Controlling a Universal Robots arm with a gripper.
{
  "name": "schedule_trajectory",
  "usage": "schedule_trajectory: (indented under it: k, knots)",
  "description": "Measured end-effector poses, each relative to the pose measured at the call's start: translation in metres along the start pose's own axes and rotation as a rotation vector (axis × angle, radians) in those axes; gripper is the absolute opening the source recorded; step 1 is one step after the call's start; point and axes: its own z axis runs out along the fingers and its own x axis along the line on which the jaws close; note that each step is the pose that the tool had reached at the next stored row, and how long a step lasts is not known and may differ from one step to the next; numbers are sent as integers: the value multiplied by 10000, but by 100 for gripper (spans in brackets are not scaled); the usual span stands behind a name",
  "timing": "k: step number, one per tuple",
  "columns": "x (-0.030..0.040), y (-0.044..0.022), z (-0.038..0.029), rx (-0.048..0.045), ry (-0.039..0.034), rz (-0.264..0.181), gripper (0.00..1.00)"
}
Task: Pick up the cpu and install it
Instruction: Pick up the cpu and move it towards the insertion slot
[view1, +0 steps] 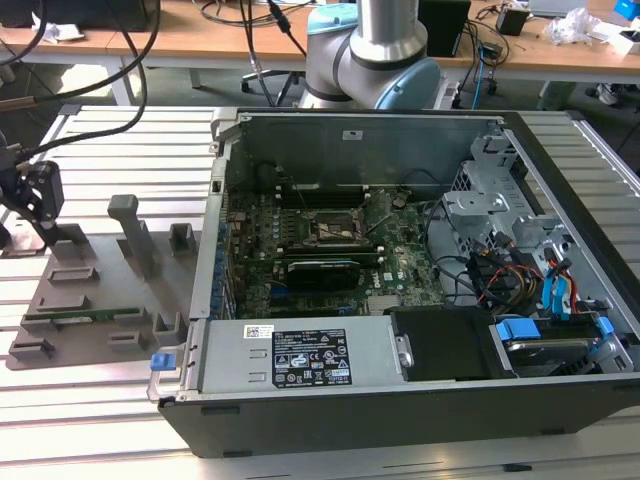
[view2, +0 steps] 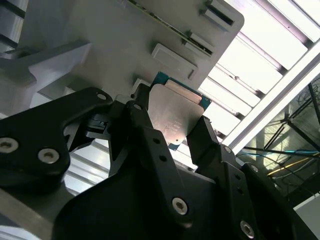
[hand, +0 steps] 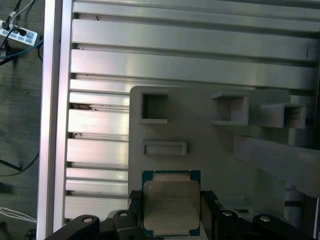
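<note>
Gripper (view2: 172, 127): fingers clamped on cpu (view2: 178, 111) edges, over grey fixture tray (hand: 215, 155); open computer case (view1: 300, 432) well apart.

Silver-topped cpu (view2: 177, 114) in the grip of the black tool (view2: 173, 121), grey fixture plate (view2: 125, 30) behind.

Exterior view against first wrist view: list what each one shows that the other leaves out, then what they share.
Exterior view: the open computer case, its motherboard and the socket frame. First wrist view: the cpu clamped between two dark fingers. Shared: the gripper, the grey holder tray and the slatted table beneath it.
</note>
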Motion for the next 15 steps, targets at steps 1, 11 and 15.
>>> schedule_trajectory:
  k: [1, 11, 15]
  knots:
    - [0, -1, -12, 0, -1, 0, 55]
    - [-4, -6, -147, 0, 0, 0, 55]
    - [-6, -9, -207, 0, -1, 0, 55]
